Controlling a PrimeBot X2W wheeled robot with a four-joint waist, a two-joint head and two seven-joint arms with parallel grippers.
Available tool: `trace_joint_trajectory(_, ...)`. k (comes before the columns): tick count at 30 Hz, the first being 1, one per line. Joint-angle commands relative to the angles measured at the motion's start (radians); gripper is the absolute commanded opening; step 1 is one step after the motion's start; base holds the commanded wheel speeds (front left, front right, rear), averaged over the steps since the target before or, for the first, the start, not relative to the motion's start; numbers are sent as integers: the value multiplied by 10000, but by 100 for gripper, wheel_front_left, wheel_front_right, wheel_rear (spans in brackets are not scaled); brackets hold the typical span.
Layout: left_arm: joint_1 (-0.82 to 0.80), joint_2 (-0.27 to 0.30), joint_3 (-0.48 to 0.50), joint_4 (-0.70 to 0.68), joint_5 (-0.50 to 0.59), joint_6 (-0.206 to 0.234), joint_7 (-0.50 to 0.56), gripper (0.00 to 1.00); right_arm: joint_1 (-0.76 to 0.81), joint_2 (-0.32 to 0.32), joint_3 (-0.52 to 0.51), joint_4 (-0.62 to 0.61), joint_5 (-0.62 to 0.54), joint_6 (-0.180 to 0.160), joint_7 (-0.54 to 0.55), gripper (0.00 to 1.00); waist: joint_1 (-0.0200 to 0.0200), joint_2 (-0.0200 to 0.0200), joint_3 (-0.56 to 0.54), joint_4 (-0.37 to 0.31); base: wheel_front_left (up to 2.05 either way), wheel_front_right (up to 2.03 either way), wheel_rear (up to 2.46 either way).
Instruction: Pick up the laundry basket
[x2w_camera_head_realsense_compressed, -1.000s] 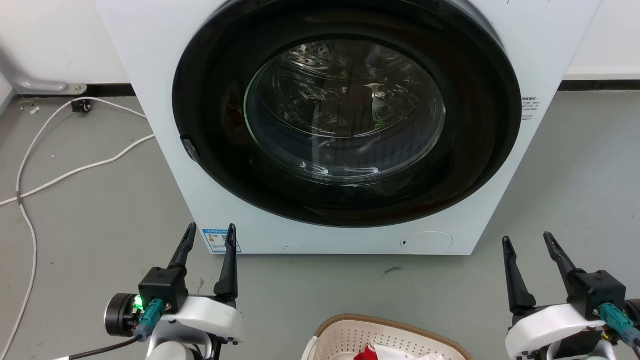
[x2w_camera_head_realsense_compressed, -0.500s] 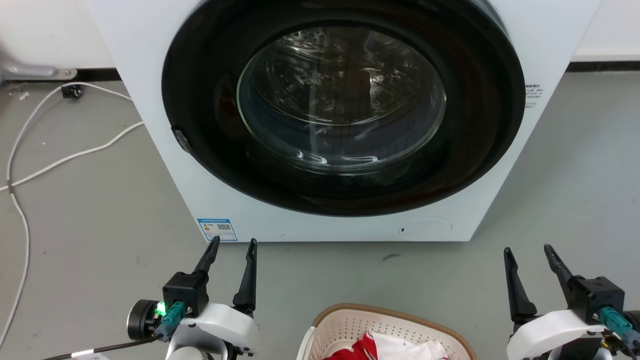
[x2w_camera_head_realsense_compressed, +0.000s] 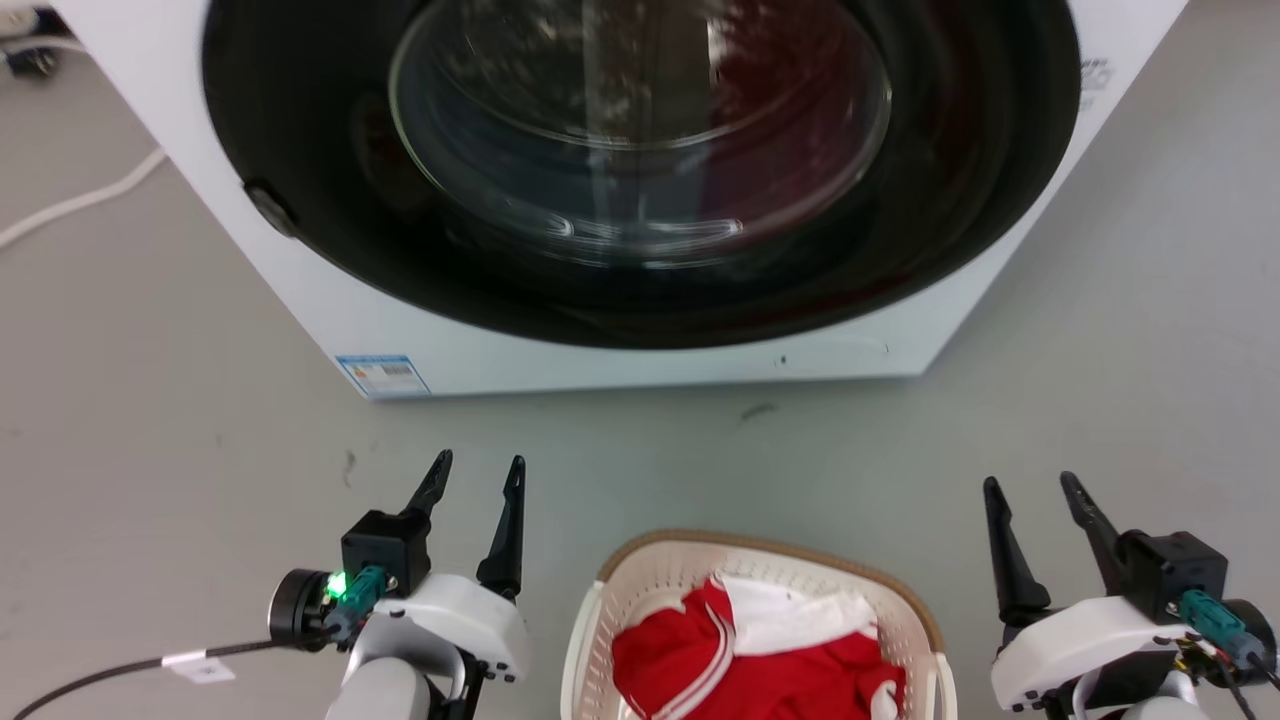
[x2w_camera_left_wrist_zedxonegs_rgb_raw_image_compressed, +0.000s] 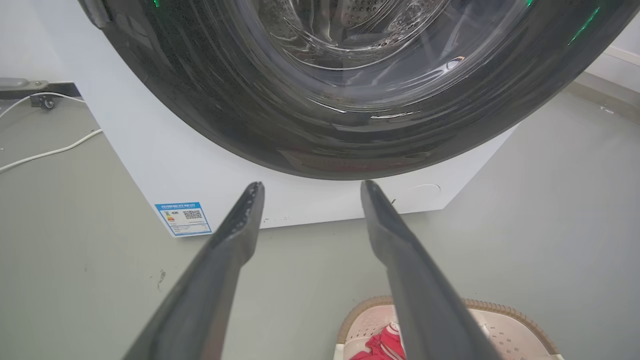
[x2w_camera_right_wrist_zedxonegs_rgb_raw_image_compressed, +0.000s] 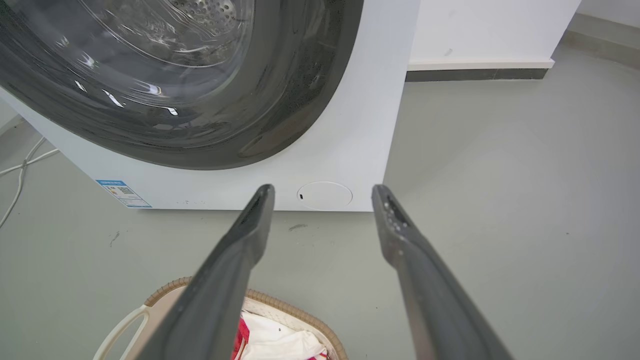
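Laundry basket (x2w_camera_head_realsense_compressed: 770, 548): on the floor (x2w_camera_head_realsense_compressed: 150, 400) before the washing machine (x2w_camera_head_realsense_compressed: 330, 300), holding red-and-white clothes (x2w_camera_head_realsense_compressed: 760, 665), between our left gripper (x2w_camera_head_realsense_compressed: 478, 462) and right gripper (x2w_camera_head_realsense_compressed: 1030, 483), both spread and empty. Change: our head view has dipped, showing more basket; grasp not yet begun.

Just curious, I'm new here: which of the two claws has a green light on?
The left gripper: a green light glows at its wrist; the right gripper shows none.
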Motion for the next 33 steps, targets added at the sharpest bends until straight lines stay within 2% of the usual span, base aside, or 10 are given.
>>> trace_joint_trajectory(1,-234,28,-25,127,67,-54,-49,100,-167,33,38,162,72,-3,-113,100,-1,0,564,-231,0,0,0)
trace_joint_trajectory(9,-821,104,-273,1229,-9,-230,-49,100,-748,29,460,1466,549,-3,-517,100,-1,0,1606,-738,0,0,0)
trace_joint_trajectory(20,-2030,310,-751,3555,-295,-401,263,100,-1773,27,1177,3995,1311,-3,-783,100,-1,0,2600,-1199,0,0,0)
trace_joint_trajectory(27,-2921,518,-1078,4985,-643,-439,546,100,-2683,26,1905,5783,2119,-3,-811,100,-1,0,3272,-1484,0,0,0)
trace_joint_trajectory(33,-3684,609,-1826,5944,-1101,-451,814,100,-3628,27,2727,7362,3002,-3,-719,100,-1,0,3880,-1690,0,0,0)
